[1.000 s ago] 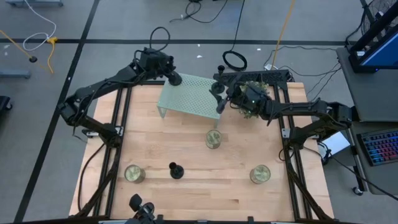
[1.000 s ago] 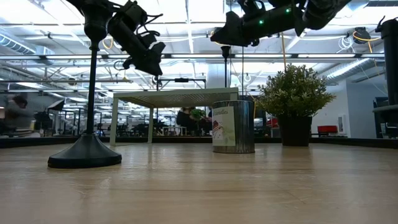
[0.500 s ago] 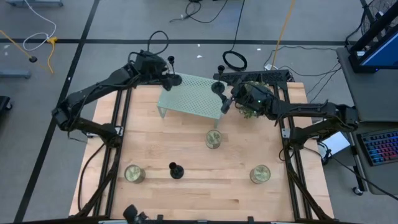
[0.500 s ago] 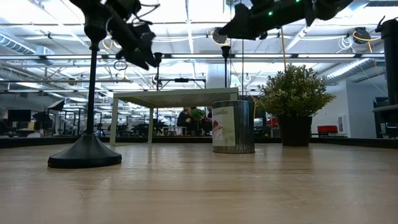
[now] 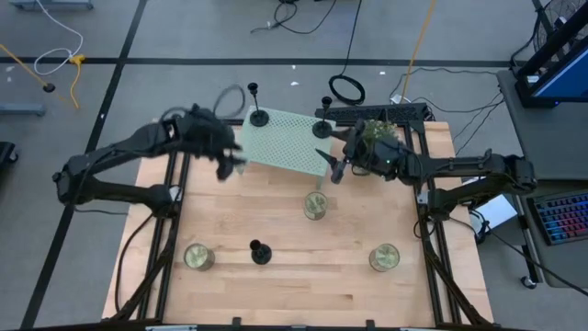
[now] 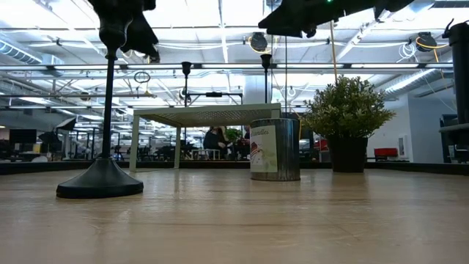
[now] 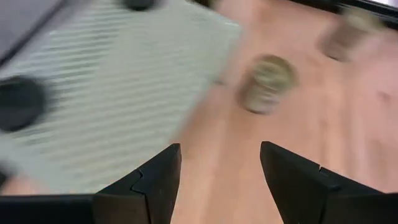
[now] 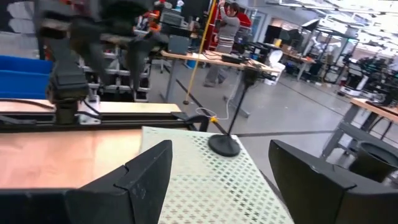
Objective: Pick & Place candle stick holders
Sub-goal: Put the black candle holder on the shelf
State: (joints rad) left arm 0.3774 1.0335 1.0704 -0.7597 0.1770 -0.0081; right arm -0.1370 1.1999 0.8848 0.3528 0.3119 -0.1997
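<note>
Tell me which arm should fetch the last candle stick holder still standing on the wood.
Left, probably. The remaining holder stands left of the table's centre, and the open, empty left gripper is on that side. The right gripper, also open, hovers by the mesh rack.

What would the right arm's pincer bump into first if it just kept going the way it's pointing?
Most likely the black candle stick holder standing on the pale green perforated rack. The right pincer is open and hangs above the rack, aimed roughly at that holder's base. Depth is unclear, so it might pass just over the base.
</note>
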